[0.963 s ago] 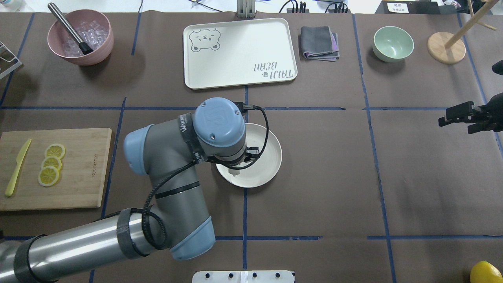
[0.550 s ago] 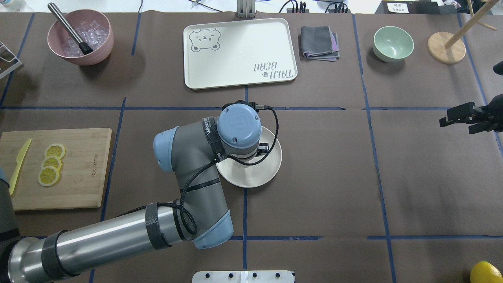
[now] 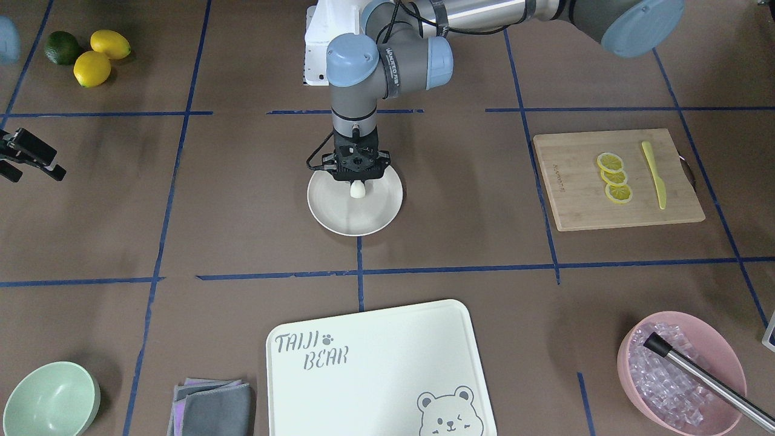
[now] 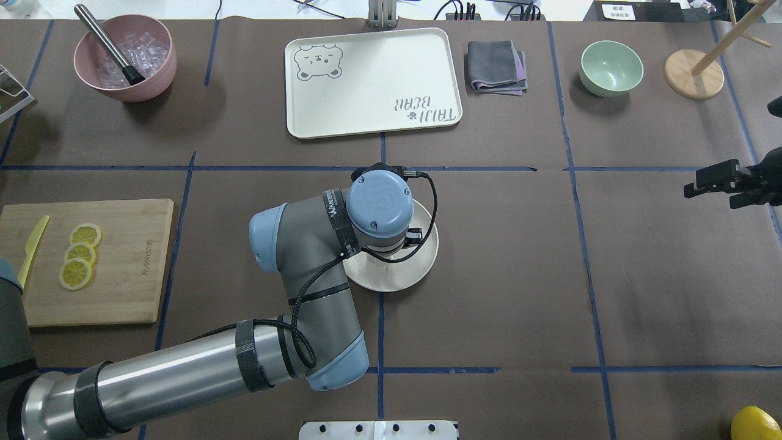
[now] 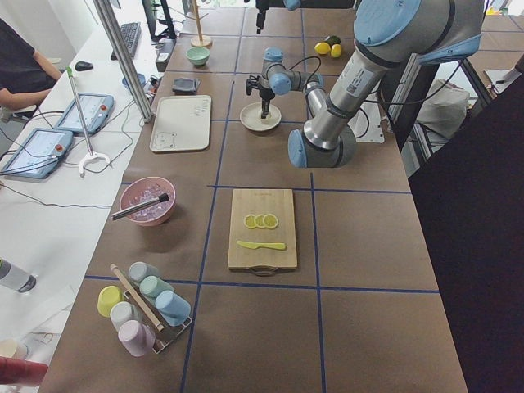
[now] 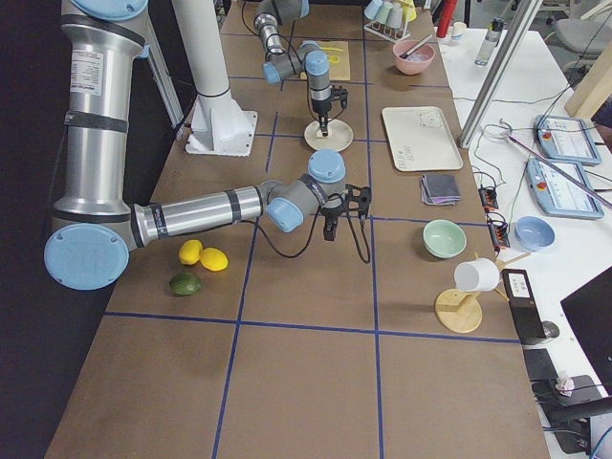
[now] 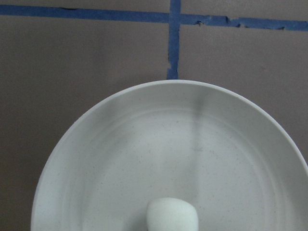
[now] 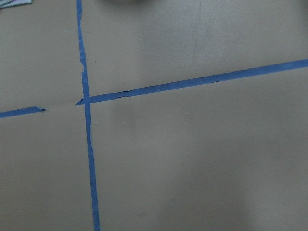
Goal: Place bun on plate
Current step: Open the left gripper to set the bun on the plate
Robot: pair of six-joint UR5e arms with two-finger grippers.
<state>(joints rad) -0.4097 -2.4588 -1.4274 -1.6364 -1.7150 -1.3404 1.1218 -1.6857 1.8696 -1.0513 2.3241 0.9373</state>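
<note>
Your left gripper (image 3: 358, 180) hangs straight down over the plate (image 3: 354, 221), wrist vertical, so the bun (image 3: 358, 189) meets the plate squarely and does not tip off to one side. The bun stands upright right under the gripper, inside the rim on the robot's half of the plate. The wrist camera shows it low and centred, with bare plate all round it. The gripper is opening to let go of the bun. It is not clear whether the bun's base touches the plate, so check contact before you lift.

Your right gripper (image 4: 708, 190) waits with its jaws apart and empty, well off to the robot's right above bare desk (image 3: 484, 254). I judge it is parked there to keep the middle free for the working arm.

I judge the task nearly done. What remains is a clean release and a straight rise, so the bun is not dragged toward the rim.
</note>
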